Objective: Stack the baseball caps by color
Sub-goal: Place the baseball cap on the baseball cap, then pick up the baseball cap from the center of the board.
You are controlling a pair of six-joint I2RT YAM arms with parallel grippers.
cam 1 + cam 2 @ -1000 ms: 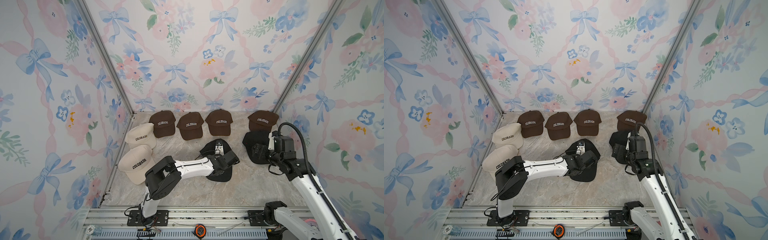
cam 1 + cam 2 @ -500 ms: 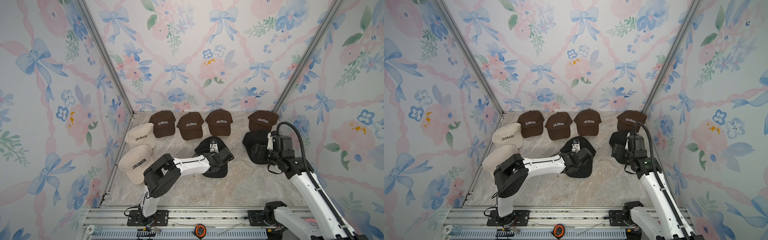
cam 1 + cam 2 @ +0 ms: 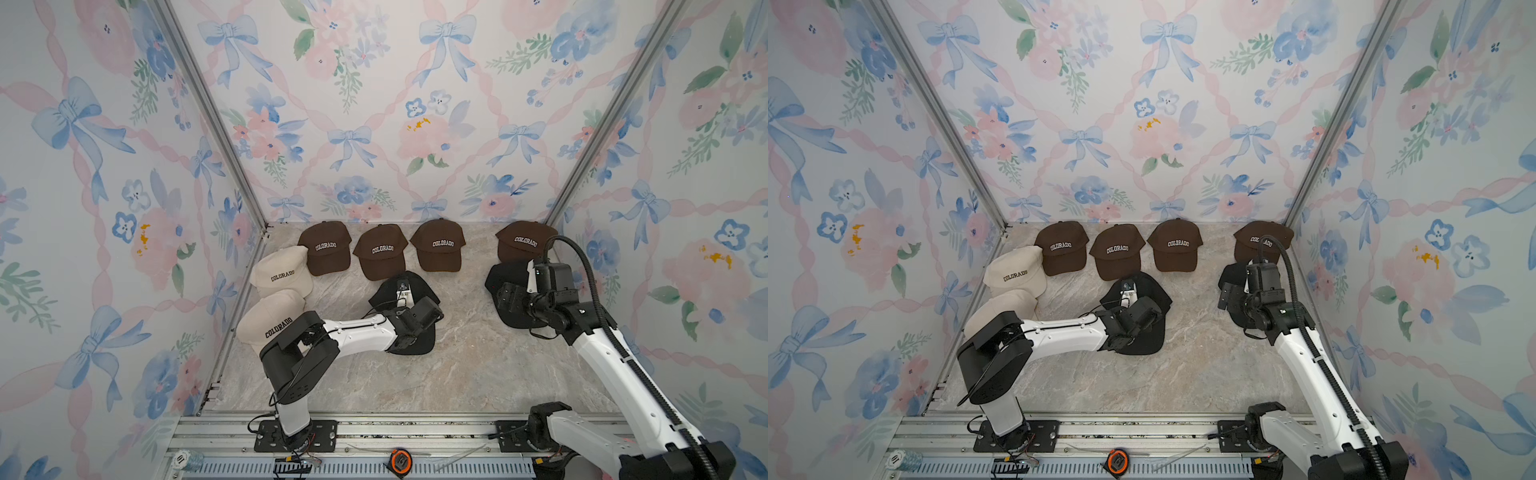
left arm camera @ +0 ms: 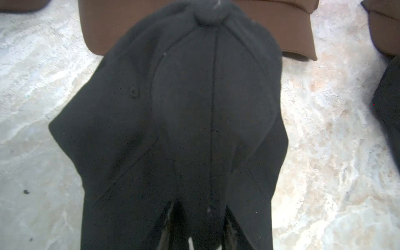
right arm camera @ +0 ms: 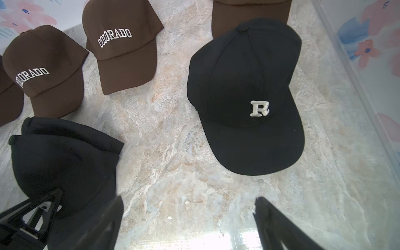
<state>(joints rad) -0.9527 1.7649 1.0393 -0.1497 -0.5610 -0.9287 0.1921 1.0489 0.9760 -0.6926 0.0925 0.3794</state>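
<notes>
Four brown caps (image 3: 382, 251) line the back of the table, and two cream caps (image 3: 282, 272) lie at the left. In the middle, two black caps (image 5: 60, 155) lie one on the other. My left gripper (image 3: 401, 297) is low over the upper one (image 4: 194, 108). Its jaws (image 4: 198, 216) stand partly apart on either side of the cap's front, and dark fabric hides whether they pinch it. A third black cap (image 5: 244, 97), with a white R, lies at the right. My right gripper (image 5: 189, 203) hangs open and empty just in front of it (image 3: 513, 291).
Floral walls close the table in on the left, back and right. The R cap lies close to the right wall (image 5: 357, 86). A metal rail (image 3: 374, 432) with a tape measure (image 3: 401, 461) runs along the front edge. Bare marble (image 3: 457, 374) lies in front of both grippers.
My left gripper and its black cap have shifted left and a little toward the back, along with the other black cap, and its jaws have widened. The right arm has hardly moved.
</notes>
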